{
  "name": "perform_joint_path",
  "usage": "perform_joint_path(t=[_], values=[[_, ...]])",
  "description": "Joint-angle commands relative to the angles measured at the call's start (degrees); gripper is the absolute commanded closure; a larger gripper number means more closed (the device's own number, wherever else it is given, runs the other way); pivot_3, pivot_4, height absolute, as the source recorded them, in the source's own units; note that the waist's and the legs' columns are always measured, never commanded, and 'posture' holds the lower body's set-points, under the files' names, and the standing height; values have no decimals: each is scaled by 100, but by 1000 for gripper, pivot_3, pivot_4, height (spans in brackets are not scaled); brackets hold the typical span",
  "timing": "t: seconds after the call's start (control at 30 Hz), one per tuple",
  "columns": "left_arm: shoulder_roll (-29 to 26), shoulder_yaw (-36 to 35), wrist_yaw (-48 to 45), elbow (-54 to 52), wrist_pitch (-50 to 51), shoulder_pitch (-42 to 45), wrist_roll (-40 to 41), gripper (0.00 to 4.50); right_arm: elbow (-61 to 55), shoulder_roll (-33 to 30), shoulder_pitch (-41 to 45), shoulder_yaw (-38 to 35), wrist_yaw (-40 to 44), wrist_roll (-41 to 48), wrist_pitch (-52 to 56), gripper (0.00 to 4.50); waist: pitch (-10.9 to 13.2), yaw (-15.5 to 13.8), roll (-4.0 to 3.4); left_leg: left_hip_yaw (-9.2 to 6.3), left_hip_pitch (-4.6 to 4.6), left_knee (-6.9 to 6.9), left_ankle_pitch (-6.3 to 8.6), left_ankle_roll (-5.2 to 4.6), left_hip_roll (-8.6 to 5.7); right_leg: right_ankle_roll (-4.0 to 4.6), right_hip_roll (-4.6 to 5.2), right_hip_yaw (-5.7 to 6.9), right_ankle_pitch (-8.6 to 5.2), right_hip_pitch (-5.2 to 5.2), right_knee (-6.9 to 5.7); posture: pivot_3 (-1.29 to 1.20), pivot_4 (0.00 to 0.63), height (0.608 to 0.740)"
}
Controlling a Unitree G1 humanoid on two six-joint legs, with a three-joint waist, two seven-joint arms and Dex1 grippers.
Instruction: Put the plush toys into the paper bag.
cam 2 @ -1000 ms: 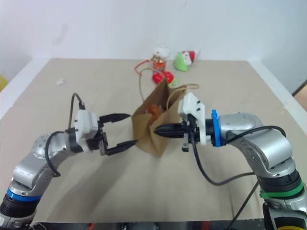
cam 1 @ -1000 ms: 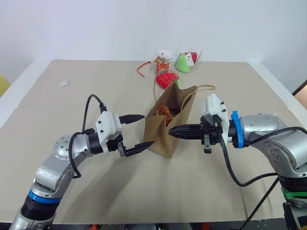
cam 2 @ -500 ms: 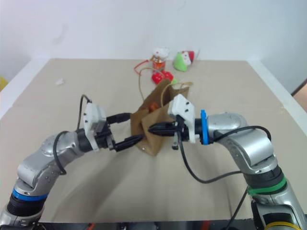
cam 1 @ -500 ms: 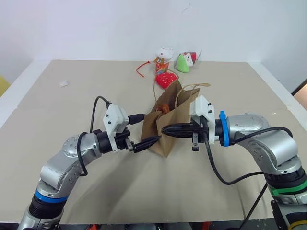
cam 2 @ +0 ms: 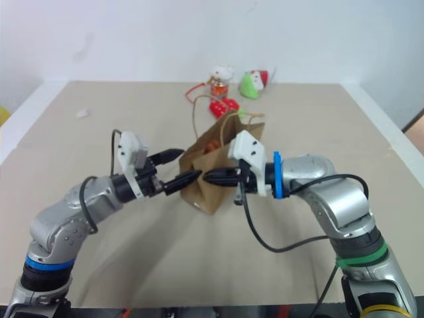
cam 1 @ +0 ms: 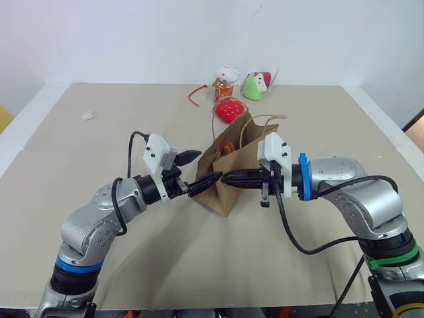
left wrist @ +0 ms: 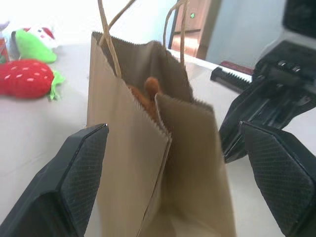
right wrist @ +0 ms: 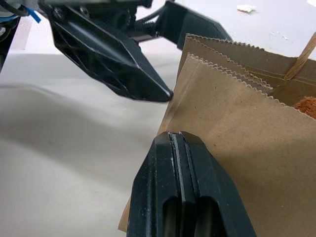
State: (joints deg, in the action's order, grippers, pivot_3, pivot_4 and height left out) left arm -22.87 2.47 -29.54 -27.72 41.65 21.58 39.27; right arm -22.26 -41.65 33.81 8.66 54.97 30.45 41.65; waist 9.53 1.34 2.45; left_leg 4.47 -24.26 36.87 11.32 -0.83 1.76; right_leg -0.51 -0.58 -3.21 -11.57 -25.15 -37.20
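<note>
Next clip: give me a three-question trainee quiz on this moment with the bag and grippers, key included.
1. True or false: the right gripper is shut against the paper bag.
2. The left gripper is: A) shut on a handle, B) open with its fingers on either side of the bag's edge, C) holding the strawberry toy.
3. What colour is the thing visible inside the bag?

Key: 1 true; 2 B; 3 brown-orange, the plush toy.

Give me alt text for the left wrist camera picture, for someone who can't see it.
An upright brown paper bag stands between the left hand's two open black fingers, an orange-brown plush toy peeking from its open top. The right hand is beside the bag; a red strawberry toy lies on the table behind.
</note>
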Motion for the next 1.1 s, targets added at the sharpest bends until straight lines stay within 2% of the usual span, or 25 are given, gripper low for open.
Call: perform_joint_path(t=[0.03, 0.27, 0.33, 0.37, 0.4, 0.43, 0.5, 0.53, 0.57, 0.6, 0.63, 0.67, 0.7, 0.77, 0.83, 0.9, 1.1], values=[[105, 23, 63, -75, 70, 191, 74, 131, -39, 9, 140, -80, 32, -23, -83, 4500, 0, 0, 0, 0, 0, 0, 0, 0, 0, 0, 0, 0, 0, 0, 0, 0, 150, 740], [331, 18, 127, 24, 148, 244, 126, 131, -74, -8, 112, -98, 18, -50, -67, 4500, 0, 0, 0, -1, 0, 0, 0, 0, -1, -2, 0, -1, 1, 0, 0, 0, 150, 740], [394, -25, 185, 89, 200, 270, 164, 505, -96, -9, 92, -103, 6, -48, -57, 4500, 0, 0, 0, -1, 0, 0, 0, 0, -1, -2, 0, 0, 1, 0, 0, 0, 150, 740], [407, -29, 188, 122, 200, 285, 160, 830, -106, -10, 83, -103, 1, -48, -55, 4500, 0, 0, 0, -1, 0, -1, 0, 0, -1, -2, 0, -1, 1, 0, 0, 0, 150, 740], [409, -26, 187, 154, 197, 300, 147, 881, -114, -8, 78, -102, -5, -49, -53, 4500, 0, 0, 0, -1, 0, 0, 0, 0, -1, -2, 0, -1, 1, 0, 0, 0, 150, 740], [406, -17, 178, 181, 185, 314, 123, 1492, -121, -7, 73, -102, -11, -49, -52, 4500, 0, 0, 0, -1, 0, 0, 0, 0, -1, -2, 0, -1, 1, 0, 0, 0, 150, 740], [420, -39, 194, 237, 202, 345, 118, 2243, -129, -4, 70, -102, -21, -49, -49, 4500, 0, 0, 0, 0, 0, 0, 0, 0, -1, -2, 0, -2, 1, 0, 0, 0, 150, 740], [399, -43, 195, 267, 216, 360, 104, 2786, -133, -3, 67, -104, -23, -47, -49, 4500, 0, 1, 0, 0, 0, 0, 0, 0, -2, -2, 0, -2, 1, 0, 0, 0, 150, 740], [384, -52, 191, 295, 224, 366, 103, 2786, -137, -4, 64, -108, -24, -45, -50, 4500, 0, 0, 0, 0, 0, 0, 0, 0, -2, -2, 0, -1, 1, 0, 0, 0, 150, 740], [369, -60, 187, 319, 232, 369, 101, 3516, -139, -3, 63, -110, -24, -42, -50, 4500, 0, 0, 0, 0, 0, 0, 0, 0, -2, -2, 0, -1, 1, 0, 0, 0, 150, 740], [347, -59, 173, 337, 234, 371, 92, 3516, -140, -2, 64, -111, -25, -39, -50, 4500, 0, 0, 0, 0, 0, 0, 0, 0, -2, -2, 0, -1, 1, 0, 0, 0, 150, 740], [330, -60, 158, 354, 228, 379, 83, 3706, -139, -1, 65, -116, -28, -37, -51, 4500, 0, 0, 0, 0, -1, 0, 0, 0, -2, -2, 1, -2, 1, 0, 0, 0, 150, 740], [314, -55, 143, 375, 217, 394, 66, 4243, -137, -2, 65, -124, -29, -33, -52, 4500, 0, 0, 0, 0, -1, 0, 0, 0, -2, -2, 0, -2, 1, 0, 0, 0, 150, 740], [268, -32, 95, 403, 183, 423, 18, 4437, -139, -9, 62, -154, -26, -12, -47, 4500, 0, 0, 0, 0, 0, 0, 0, 0, -2, -2, 1, -1, 1, 0, 0, 0, 150, 740], [206, 5, 17, 416, 137, 439, -37, 4437, -149, -21, 60, -221, -13, 60, -6, 4500, 0, 0, 0, -1, 0, 0, 0, 0, -2, -2, 0, -1, 1, 0, 0, 0, 150, 740], [40, 89, -208, 395, -13, 401, -163, 4437, -58, 45, 141, -669, -96, 560, 370, 4500, 0, 0, 0, -1, -1, 0, 0, 0, -2, -1, 1, -1, 1, 0, 0, 0, 150, 740], [-568, 251, -1119, 559, -698, 328, -623, 4500, 575, -707, 512, -1812, 655, 1549, 939, 2401, 0, -1, 1, 0, -2, -1, 0, 0, -3, 0, 2, -2, 0, 0, 0, 0, 150, 740]])
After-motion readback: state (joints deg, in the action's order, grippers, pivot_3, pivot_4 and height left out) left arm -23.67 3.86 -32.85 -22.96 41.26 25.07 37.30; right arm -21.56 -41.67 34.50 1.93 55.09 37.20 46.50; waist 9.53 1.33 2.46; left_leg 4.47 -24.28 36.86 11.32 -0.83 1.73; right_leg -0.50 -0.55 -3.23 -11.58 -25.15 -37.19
